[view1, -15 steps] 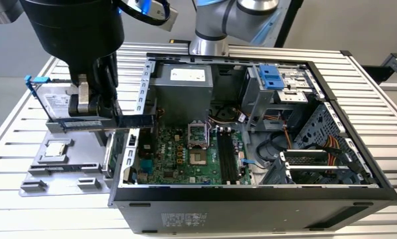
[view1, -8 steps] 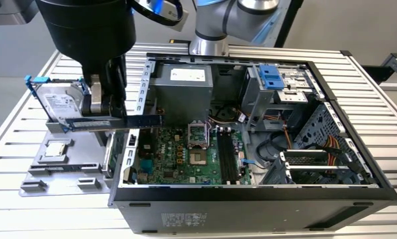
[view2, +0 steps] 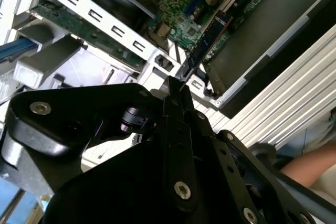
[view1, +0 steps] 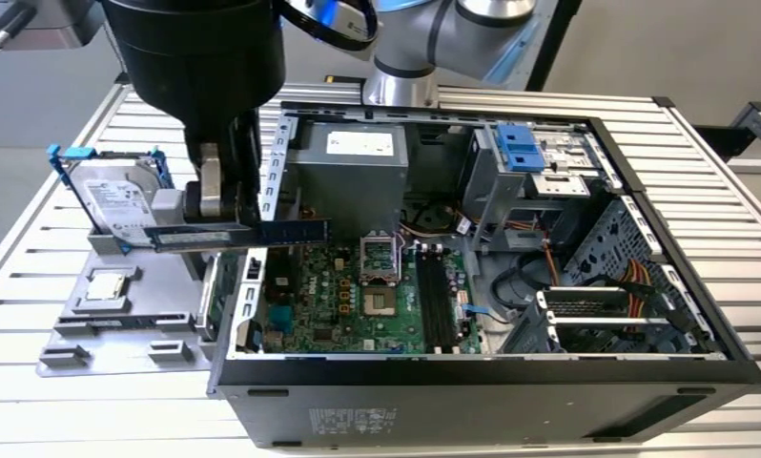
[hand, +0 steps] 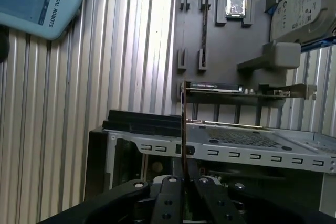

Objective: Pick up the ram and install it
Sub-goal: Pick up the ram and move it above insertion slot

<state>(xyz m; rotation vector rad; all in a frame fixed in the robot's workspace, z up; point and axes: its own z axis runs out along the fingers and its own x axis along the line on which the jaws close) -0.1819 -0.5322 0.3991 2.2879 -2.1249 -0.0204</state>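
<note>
Above the slatted table (view1: 101, 420), the gripper (view1: 225, 227) clamps the ram (view1: 294, 231), hiding its middle.

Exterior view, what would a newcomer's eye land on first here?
The black gripper stands out first, shut on the ram, a thin stick held level over the wall of the open computer case at the exterior view's left. Inside the case lies the green motherboard, and further to that left stands a blue-framed hard drive.
</note>
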